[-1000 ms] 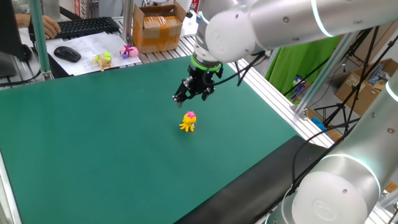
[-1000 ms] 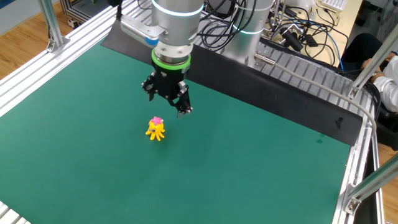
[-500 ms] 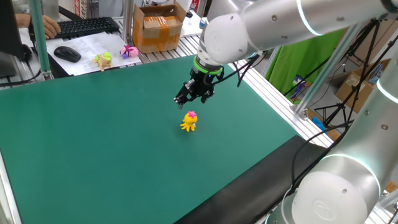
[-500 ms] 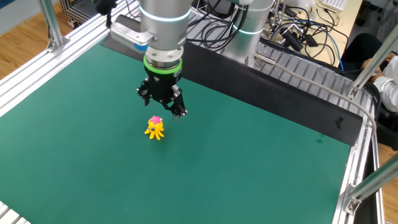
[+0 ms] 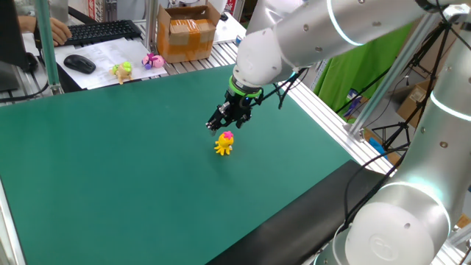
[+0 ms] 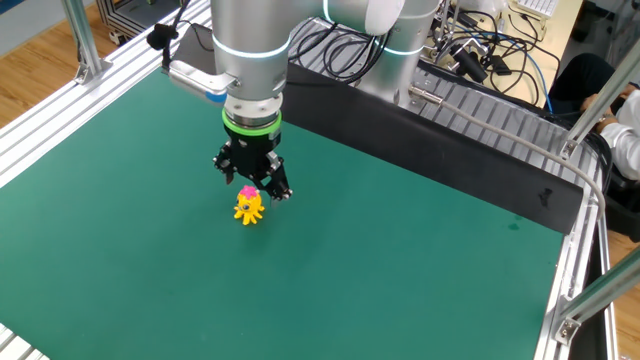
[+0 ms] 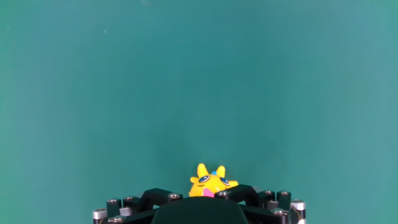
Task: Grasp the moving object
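Your black two-finger gripper [image 6: 250, 188] hovers spread and empty just above the tiny yellow pink-topped octopus toy [image 6: 248, 206] on the green mat [image 6: 400, 250].

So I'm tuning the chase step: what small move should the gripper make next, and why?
Probably a short descent straight onto the yellow octopus toy. The gripper hangs just above it, apparently open, not yet touching. In the hand view the toy sits centred at the fingers' edge, so little sideways correction seems needed before closing.
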Controlling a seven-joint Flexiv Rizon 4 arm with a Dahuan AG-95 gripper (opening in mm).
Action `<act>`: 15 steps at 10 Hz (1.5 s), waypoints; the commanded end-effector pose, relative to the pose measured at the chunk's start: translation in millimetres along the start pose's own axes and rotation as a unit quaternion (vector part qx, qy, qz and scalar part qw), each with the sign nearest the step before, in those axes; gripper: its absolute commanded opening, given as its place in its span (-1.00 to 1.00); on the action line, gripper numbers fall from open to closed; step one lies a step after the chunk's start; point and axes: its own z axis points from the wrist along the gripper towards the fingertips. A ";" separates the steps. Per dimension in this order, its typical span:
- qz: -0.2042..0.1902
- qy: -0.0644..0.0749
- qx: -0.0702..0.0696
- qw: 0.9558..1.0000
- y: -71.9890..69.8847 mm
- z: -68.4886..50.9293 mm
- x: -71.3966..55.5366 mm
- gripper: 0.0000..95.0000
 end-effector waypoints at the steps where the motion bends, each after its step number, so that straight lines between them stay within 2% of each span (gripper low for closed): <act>1: -0.001 -0.006 -0.001 1.000 -1.6 8.2 -1.7 1.00; 4: -0.004 -0.005 -0.005 1.000 -4.9 21.0 0.1 1.00; 5: -0.005 -0.005 -0.007 1.000 -5.4 24.6 0.8 0.60; 10: -0.012 -0.012 -0.006 1.000 -8.6 34.4 2.1 0.60; 11: -0.014 -0.013 -0.007 1.000 -9.6 35.9 2.3 0.20; 13: -0.016 -0.012 -0.008 1.000 -10.9 36.5 2.6 0.20; 14: -0.018 -0.012 -0.009 1.000 -11.8 36.6 2.8 -0.20; 15: -0.022 -0.012 -0.010 1.000 -12.9 36.6 3.1 -0.20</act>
